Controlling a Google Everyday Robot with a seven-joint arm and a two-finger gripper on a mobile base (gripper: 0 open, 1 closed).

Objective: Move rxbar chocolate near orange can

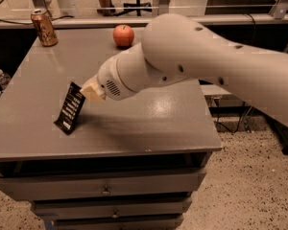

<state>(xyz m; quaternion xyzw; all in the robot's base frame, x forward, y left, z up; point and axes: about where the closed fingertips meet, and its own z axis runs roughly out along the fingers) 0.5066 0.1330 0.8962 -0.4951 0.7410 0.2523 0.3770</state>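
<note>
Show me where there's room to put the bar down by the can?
Bare table lies between the orange can and the apple, and in front of the can. It's crowded nearer the front, where the hand holds the rxbar chocolate.

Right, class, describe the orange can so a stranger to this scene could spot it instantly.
Start at the grey table; go to its far left corner, away from the gripper holding the rxbar chocolate near the front left. The orange can stands upright: a copper cylinder with a silver top, unlike the round red apple.
</note>
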